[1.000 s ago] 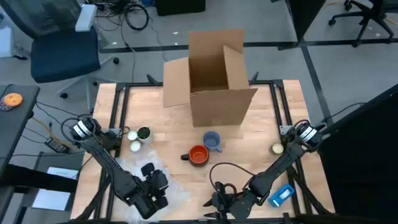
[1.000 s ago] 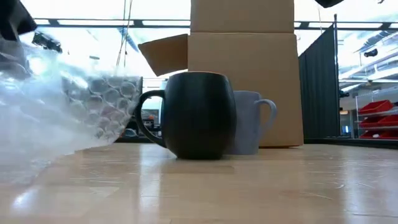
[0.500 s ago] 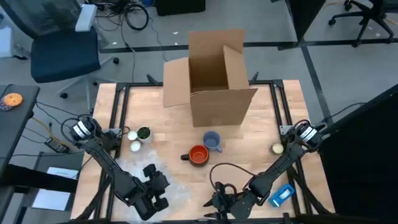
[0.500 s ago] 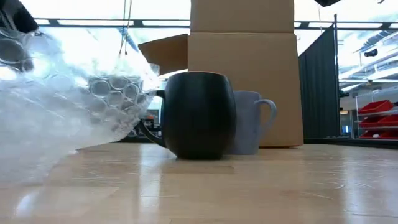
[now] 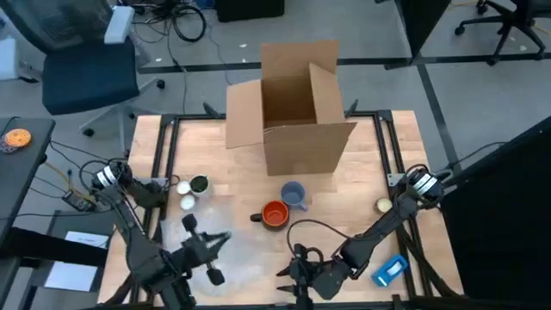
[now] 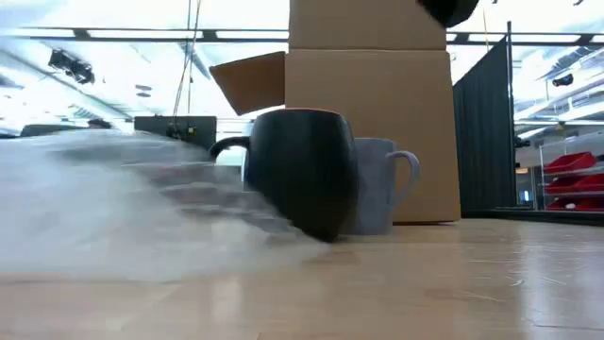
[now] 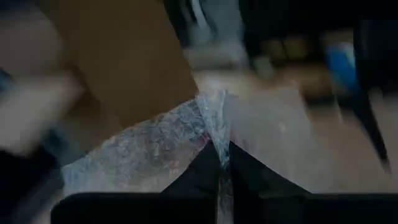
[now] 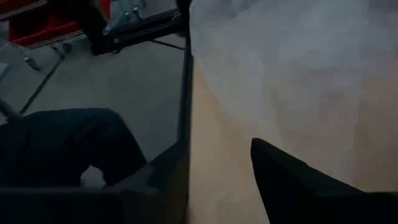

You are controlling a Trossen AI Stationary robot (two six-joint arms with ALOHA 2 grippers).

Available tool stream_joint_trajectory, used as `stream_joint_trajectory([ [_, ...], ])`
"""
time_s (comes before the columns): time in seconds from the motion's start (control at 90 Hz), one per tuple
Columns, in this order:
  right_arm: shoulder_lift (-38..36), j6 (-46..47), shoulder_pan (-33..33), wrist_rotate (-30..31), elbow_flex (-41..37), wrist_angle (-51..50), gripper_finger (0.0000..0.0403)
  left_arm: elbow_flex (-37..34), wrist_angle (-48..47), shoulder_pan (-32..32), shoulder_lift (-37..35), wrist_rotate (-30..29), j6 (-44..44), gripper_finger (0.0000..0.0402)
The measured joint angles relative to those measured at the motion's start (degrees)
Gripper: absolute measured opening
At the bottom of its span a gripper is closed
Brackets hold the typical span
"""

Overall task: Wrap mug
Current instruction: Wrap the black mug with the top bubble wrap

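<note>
A dark mug with an orange inside (image 5: 275, 213) stands upright on the table, with a grey-blue mug (image 5: 294, 195) just behind it; in the low view the dark mug (image 6: 302, 170) hides part of the grey-blue mug (image 6: 387, 184). A sheet of clear bubble wrap (image 5: 219, 258) lies at the near left, and in the low view the blurred bubble wrap (image 6: 123, 217) reaches the dark mug's foot. My left gripper (image 5: 219, 239) is shut on the wrap. My right gripper (image 5: 295, 277) is open at the near edge, right of the wrap. My left gripper pinches a gathered ridge of the bubble wrap (image 7: 214, 134) between its two fingers (image 7: 205, 171). The wrap spreads away from the fingertips toward the mugs, and its lower part lies on the table. One layer or several, I cannot tell.
An open cardboard box (image 5: 293, 112) stands at the far middle of the table. Small round things (image 5: 191, 188) lie at the left, another small thing (image 5: 384, 206) at the right, and a blue item (image 5: 392, 269) near the right front corner. A cable (image 5: 318, 232) loops by my right arm.
My left gripper has swung and turned toward the mugs, keeping hold of the bubble wrap. The wrap, earlier bunched up high at the left of the low view, now sweeps low across the table up to the dark mug's base.
</note>
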Motion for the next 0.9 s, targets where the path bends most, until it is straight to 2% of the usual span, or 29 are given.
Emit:
stream_joint_trajectory([
  [0.044,0.0,0.0,-0.5,0.0,0.0,0.7,0.0146,0.2,0.1,0.0,0.0,-2.7,0.0,0.0],
  [0.222,0.0,-3.0,-1.3,0.2,0.0,3.1,0.0146,2.2,-0.9,1.7,0.0,-3.3,0.4,0.0],
  [0.344,0.0,-5.6,-1.7,0.3,0.0,3.9,0.0146,5.7,-0.7,1.7,-0.1,-4.0,3.6,0.0],
  [0.667,-0.1,-9.9,-4.6,0.2,0.0,4.0,0.0146,17.3,1.4,1.7,-0.1,-4.4,17.0,0.0],
  [0.9,-0.1,-12.0,-7.4,0.0,0.0,3.9,0.0146,26.4,12.4,2.9,-0.1,-4.3,35.2,0.0],
])
